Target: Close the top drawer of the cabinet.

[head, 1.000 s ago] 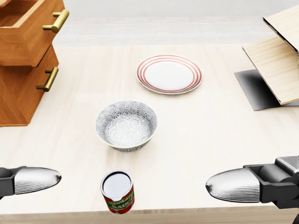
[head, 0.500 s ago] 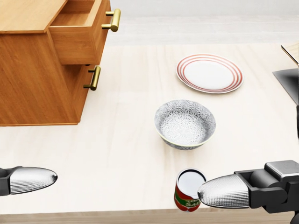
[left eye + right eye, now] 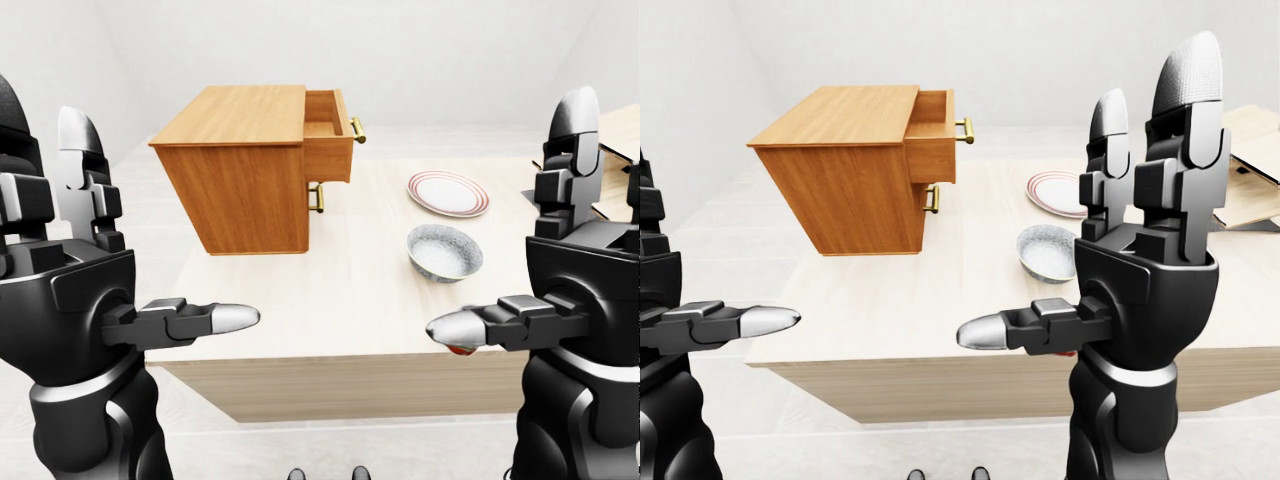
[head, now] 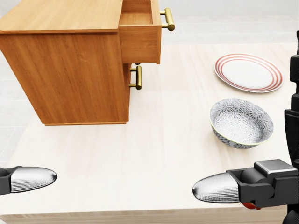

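Observation:
The wooden cabinet (image 4: 70,70) stands on the table (image 4: 154,154) at the upper left of the head view. Its top drawer (image 4: 140,32) is pulled out to the right, with its brass handle (image 4: 167,19) sticking out. The lower drawer is shut, and its handle (image 4: 136,77) sits below. My left hand (image 3: 130,260) is open and empty, fingers upright, near the table's near edge and well short of the cabinet. My right hand (image 3: 1095,215) is also open and empty, low and to the right of the cabinet.
A red-rimmed plate (image 4: 248,72) and a patterned bowl (image 4: 241,122) lie on the table right of the cabinet. A tomato sauce can (image 4: 250,205) is almost hidden behind my right thumb. A wooden rack (image 3: 1252,170) sits at the far right.
The camera has swung left: cabinet, plate and bowl all shift right in the head view. The cabinet now shows whole, and the can has slipped behind my right hand. Both hands keep their pose.

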You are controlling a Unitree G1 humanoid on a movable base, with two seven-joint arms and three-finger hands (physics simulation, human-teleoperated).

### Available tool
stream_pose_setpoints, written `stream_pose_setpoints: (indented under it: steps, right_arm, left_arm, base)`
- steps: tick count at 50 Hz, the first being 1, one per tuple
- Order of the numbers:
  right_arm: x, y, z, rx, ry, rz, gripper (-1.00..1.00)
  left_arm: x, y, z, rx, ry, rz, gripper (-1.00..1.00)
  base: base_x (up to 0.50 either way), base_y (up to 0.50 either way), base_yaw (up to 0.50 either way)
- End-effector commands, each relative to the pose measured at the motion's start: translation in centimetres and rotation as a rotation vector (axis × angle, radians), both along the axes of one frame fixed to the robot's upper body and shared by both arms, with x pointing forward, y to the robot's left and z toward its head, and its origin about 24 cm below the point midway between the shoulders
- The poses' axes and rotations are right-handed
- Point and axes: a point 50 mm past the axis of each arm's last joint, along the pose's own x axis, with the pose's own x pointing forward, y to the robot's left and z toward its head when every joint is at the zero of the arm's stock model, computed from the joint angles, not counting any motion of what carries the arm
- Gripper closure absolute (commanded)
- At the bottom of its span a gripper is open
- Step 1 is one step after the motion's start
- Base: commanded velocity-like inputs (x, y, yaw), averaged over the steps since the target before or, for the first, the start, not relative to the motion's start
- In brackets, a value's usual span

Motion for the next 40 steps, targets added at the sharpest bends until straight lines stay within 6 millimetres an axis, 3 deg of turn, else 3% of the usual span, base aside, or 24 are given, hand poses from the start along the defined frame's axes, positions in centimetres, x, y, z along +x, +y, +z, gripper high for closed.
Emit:
stream_pose_setpoints:
  steps: [1,14,40]
  right_arm:
    - [0.1,-0.1,-0.1,0.024,0.007,0.001,-1.00]
    - [0.0,0.2,-0.2,-0.001,0.009,0.031,-1.00]
    - [1.0,0.2,-1.7,-0.023,0.105,-0.001,-1.00]
  left_arm:
    - [0.0,0.1,0.0,0.008,0.003,0.005,-1.00]
    - [0.1,-0.1,0.0,0.007,0.000,-0.002,-1.00]
    - [0.4,0.0,-0.4,0.008,0.031,-0.002,-1.00]
  base:
    - [0.00,0.00,0.00]
    - [0.02,0.00,0.00]
    - [0.48,0.03,0.00]
